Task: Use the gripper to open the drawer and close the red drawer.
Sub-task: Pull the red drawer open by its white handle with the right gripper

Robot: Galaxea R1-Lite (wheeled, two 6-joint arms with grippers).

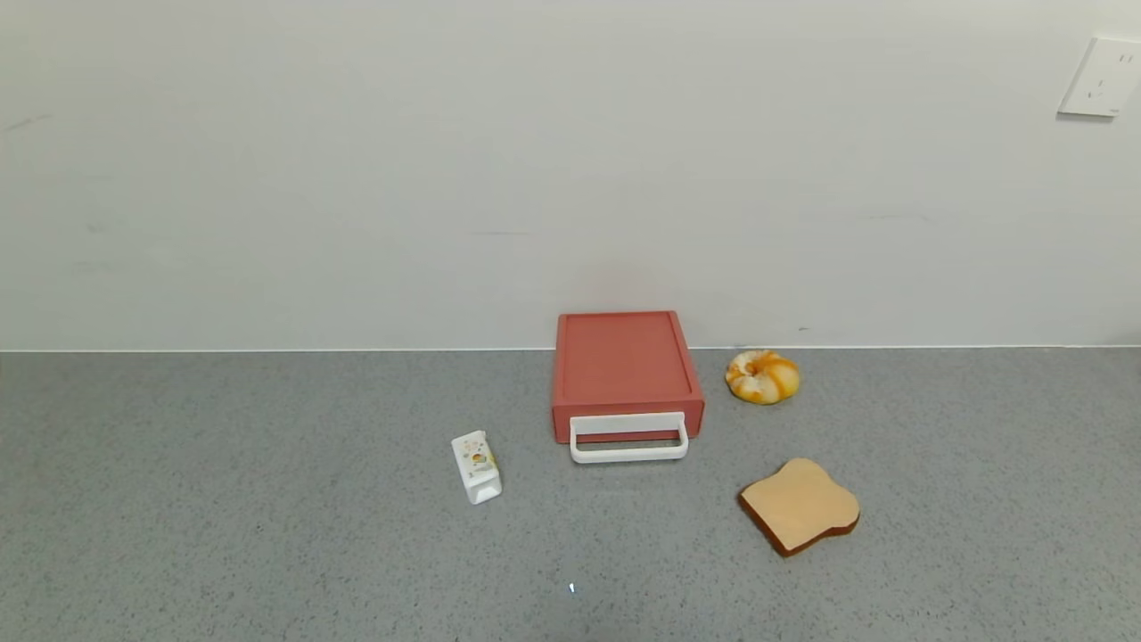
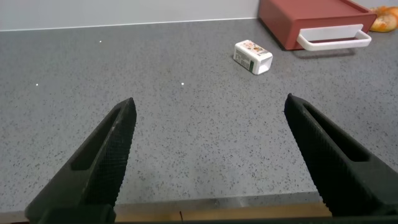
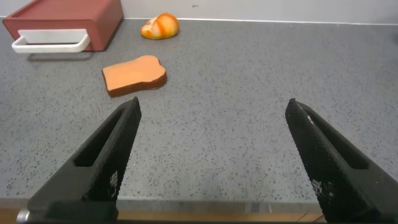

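Note:
The red drawer (image 1: 624, 366) stands against the back wall in the head view, shut, with its white loop handle (image 1: 628, 441) facing me. It also shows in the left wrist view (image 2: 311, 18) and the right wrist view (image 3: 68, 17). Neither arm shows in the head view. My left gripper (image 2: 208, 106) is open and empty over the counter's near edge, far from the drawer. My right gripper (image 3: 211, 109) is open and empty over the near edge too.
A small white carton (image 1: 477, 466) lies left of the drawer. A toast slice (image 1: 800, 504) lies to its front right and a glazed doughnut (image 1: 762, 376) to its right by the wall. A wall socket (image 1: 1101, 78) is at the upper right.

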